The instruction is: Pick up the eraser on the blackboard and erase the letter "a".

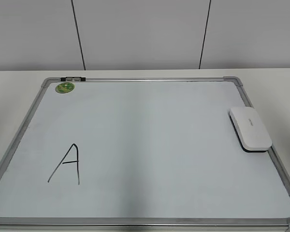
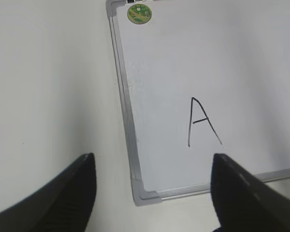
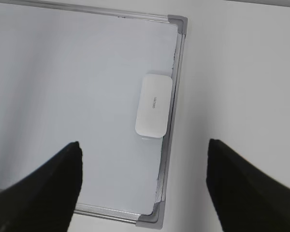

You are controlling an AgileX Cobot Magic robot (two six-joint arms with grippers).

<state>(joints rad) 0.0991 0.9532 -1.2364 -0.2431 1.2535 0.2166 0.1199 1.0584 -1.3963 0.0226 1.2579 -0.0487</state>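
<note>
The eraser [image 1: 250, 128], a flat white rounded block with grey lettering, lies on the blackboard [image 1: 145, 145] against its right frame. It also shows in the right wrist view [image 3: 154, 105]. A large angular capital "A" [image 1: 66, 163] is drawn at the board's near left and shows in the left wrist view [image 2: 203, 122]. No small cursive "a" is in view. My left gripper [image 2: 152, 157] is open and empty, high above the board's near-left corner. My right gripper [image 3: 143, 143] is open and empty, high above the near-right corner, short of the eraser. Neither gripper shows in the exterior view.
A round green sticker [image 1: 65, 87] sits at the board's far-left corner, next to a small black clip [image 1: 72, 78] on the frame. The board lies on a white table [image 1: 270, 79]. A white panelled wall [image 1: 145, 34] stands behind.
</note>
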